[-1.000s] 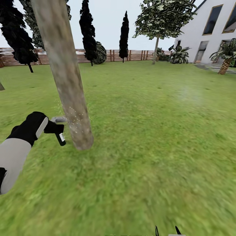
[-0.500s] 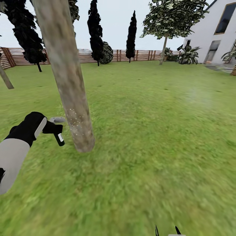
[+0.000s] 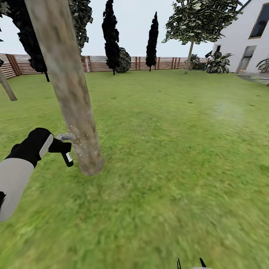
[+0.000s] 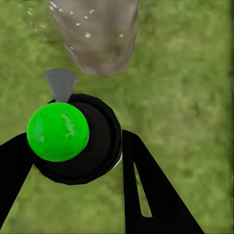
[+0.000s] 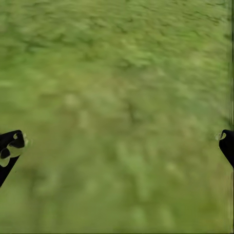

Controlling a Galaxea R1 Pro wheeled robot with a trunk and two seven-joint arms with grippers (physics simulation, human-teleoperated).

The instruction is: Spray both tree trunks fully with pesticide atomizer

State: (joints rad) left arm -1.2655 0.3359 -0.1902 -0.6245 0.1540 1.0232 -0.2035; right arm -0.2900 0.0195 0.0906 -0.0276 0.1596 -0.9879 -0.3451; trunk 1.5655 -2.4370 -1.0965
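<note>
From the head camera, the left gripper (image 3: 56, 145) grips the spray bottle (image 3: 66, 148) just beside a leaning tree trunk (image 3: 71, 93) on the lawn (image 3: 168, 149), pale specks (image 3: 80, 140) dotting the bark. The left wrist camera shows fingers (image 4: 146, 185) clamped on the bottle (image 4: 73, 139) near the trunk (image 4: 97, 34). The right wrist camera shows fingertips (image 5: 9, 148) spread wide over grass (image 5: 122, 107).

A pale grey forearm shell (image 3: 15, 179) is joined to a black wrist housing (image 3: 31, 145); black tapered fingers (image 4: 146, 190), seemingly slotted, are seen.
</note>
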